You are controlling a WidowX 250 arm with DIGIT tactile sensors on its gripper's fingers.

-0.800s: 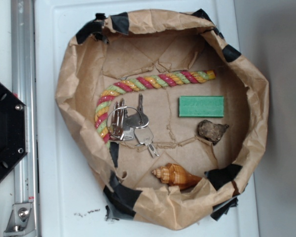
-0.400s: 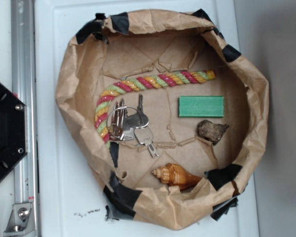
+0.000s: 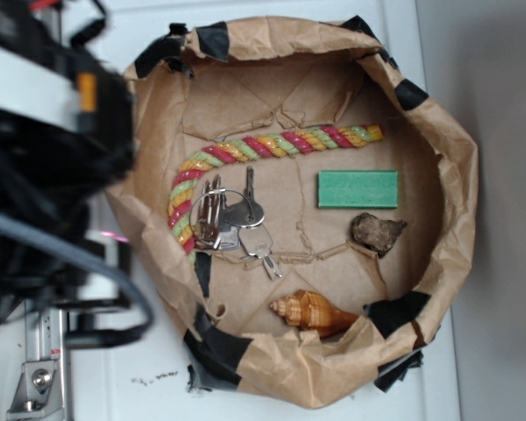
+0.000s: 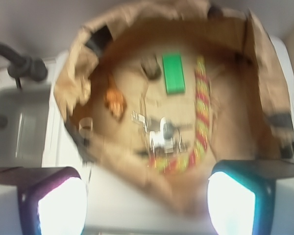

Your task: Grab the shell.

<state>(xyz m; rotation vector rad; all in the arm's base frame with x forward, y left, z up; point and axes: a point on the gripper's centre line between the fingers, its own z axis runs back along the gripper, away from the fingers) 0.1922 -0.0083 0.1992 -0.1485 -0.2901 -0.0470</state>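
From the outside view, you are looking down on a brown paper basket [image 3: 460, 189] sitting on the white bench [image 3: 127, 360], its rolled rim patched with black tape so it stands up as a wall. The shell [image 3: 311, 312] is lying on its side at the near edge of the floor, tail tucked close under that rim, which is probably going to crowd a descent from that side. The keys [image 3: 231, 221] are resting left of centre against the bend of the rope [image 3: 245, 151]; the green block [image 3: 358, 189] and the rock [image 3: 376, 232] are lying to the right, all apart from the shell. Your arm [image 3: 44, 167] is looming blurred over the left rim, well away from the shell.

From the wrist view, you are seeing the fingers [image 4: 147, 198] standing wide apart at the bottom corners with nothing between them, ready for an approach. The picture is smeared, but the shell [image 4: 114, 100] is showing as an orange blob left of the keys [image 4: 159, 132], near the paper wall, with the green block [image 4: 173, 73] beyond. You are judging the reach as barely begun: the fingers are looking in across the basket's near rim, not over the shell.
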